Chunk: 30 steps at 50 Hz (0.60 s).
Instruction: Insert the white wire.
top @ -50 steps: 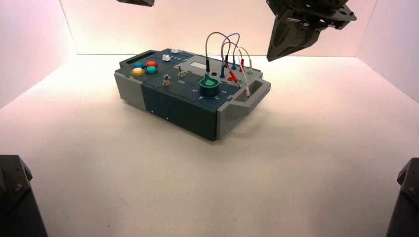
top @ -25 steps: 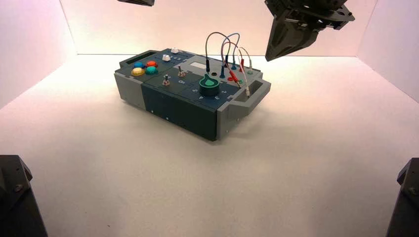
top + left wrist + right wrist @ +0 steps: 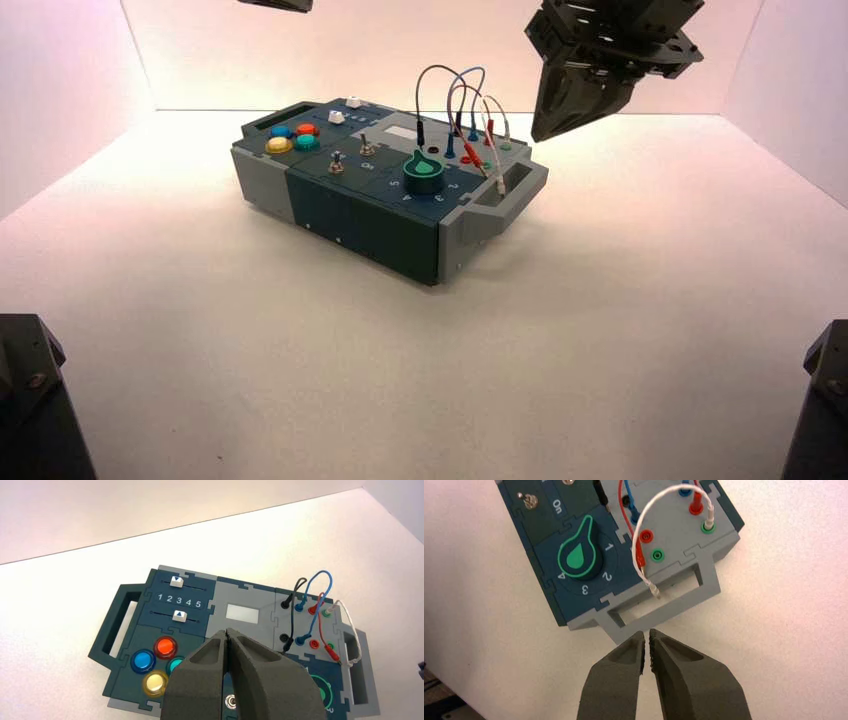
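Observation:
The white wire (image 3: 494, 150) arches over the right end of the box (image 3: 380, 215). In the right wrist view one pale plug (image 3: 709, 517) stands in a green socket. The other plug (image 3: 654, 589) lies loose over the grey handle (image 3: 704, 587), beside a free green socket (image 3: 657, 555). My right gripper (image 3: 545, 125) hangs above and just to the right of the box's right end, its jaws almost together and empty; in its own view its tips (image 3: 647, 636) are just off the handle. My left gripper (image 3: 227, 631) is shut and empty, high above the box.
A red wire's loose plug (image 3: 639, 558) lies next to the white wire's loose end. Grey, blue and red wires arch over the sockets (image 3: 455, 100). The green knob (image 3: 576, 557) and coloured buttons (image 3: 293, 138) sit on the box's top.
My right gripper has moved a little to the left and down toward the wires and turned slightly. The box, the wires and the left arm have not moved.

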### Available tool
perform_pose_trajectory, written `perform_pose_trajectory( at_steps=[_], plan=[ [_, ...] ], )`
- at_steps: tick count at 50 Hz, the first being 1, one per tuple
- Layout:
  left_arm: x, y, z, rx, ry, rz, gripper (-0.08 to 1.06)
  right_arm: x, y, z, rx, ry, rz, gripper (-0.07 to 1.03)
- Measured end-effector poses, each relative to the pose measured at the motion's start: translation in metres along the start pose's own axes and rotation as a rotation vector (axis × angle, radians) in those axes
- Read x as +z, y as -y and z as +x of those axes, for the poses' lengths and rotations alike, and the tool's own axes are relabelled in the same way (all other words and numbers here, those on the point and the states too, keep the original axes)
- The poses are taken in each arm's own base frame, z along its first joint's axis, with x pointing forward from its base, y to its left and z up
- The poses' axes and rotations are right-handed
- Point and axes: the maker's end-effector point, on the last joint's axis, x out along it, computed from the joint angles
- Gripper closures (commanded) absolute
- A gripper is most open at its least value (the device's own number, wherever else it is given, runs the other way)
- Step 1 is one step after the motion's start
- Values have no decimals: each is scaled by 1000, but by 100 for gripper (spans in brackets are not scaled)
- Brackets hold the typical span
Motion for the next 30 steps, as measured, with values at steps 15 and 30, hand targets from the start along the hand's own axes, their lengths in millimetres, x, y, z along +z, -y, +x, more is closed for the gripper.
perform_pose_trajectory(
  at_steps=[15,30],
  plan=[
    [4,-8,-4,17,11,10,101,3,1,17,-2,-43,13,83],
    [3,-20,-8,42,3,1,101,13,-8,40,10,-86,-1,76]
  ],
)
